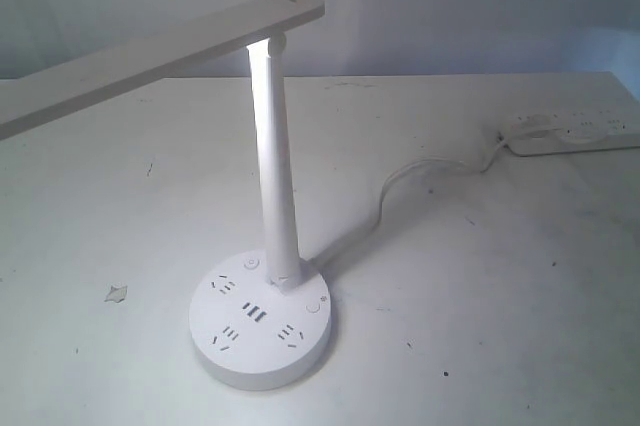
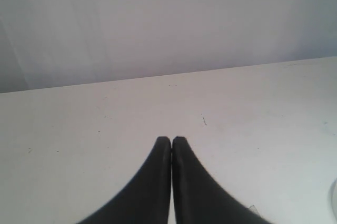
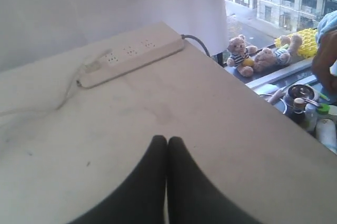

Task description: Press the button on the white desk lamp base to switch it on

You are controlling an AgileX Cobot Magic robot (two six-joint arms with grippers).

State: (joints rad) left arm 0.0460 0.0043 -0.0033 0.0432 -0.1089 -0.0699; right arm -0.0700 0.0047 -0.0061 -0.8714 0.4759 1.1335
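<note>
The white desk lamp base (image 1: 262,329) is a round disc at the front middle of the table in the exterior view, with dark socket slots, three short USB slots and small round buttons (image 1: 312,308) on top. Its upright pole (image 1: 275,176) carries a long flat lamp head (image 1: 150,56) reaching left. Neither gripper appears in the exterior view. My left gripper (image 2: 171,140) is shut with nothing in it, over bare tabletop, with a sliver of the base's edge (image 2: 335,197) at the frame's border. My right gripper (image 3: 167,140) is shut and empty too, over bare table short of the power strip.
A long white power strip (image 1: 575,132) lies at the back right, and the lamp's cord (image 1: 400,186) curves from it to the base. The same power strip (image 3: 131,53) shows in the right wrist view, near the table edge (image 3: 253,103). A small scrap (image 1: 116,293) lies left of the base.
</note>
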